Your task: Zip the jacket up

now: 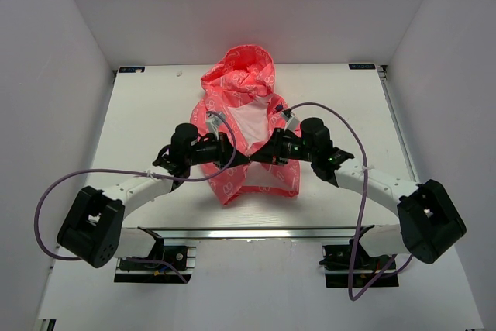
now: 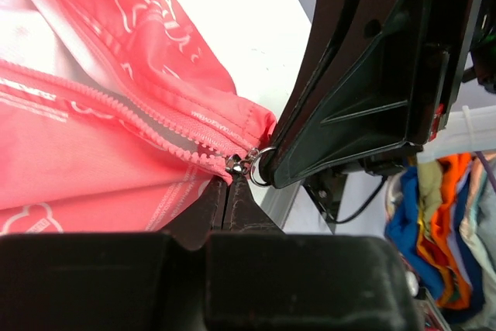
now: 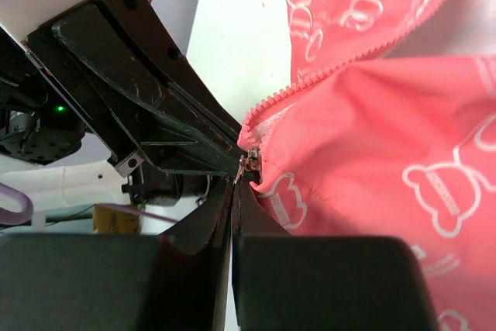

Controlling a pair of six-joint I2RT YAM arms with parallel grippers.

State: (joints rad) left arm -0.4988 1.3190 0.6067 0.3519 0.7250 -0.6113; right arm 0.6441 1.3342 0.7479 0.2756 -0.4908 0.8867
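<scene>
Showing jacket w/ illegible bear-print txt

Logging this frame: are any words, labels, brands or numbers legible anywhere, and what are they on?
No text can be read outright.
On the jacket: white lettering inside the bear prints, too blurred to read.
On the jacket, left wrist view: white printed lines beside the zipper, blurred.
Two dark stickers at the far edge of the table: too small to read.

Left arm and right arm reaching inward, left pincer and right pincer meeting tip to tip, fingers pressed together
</scene>
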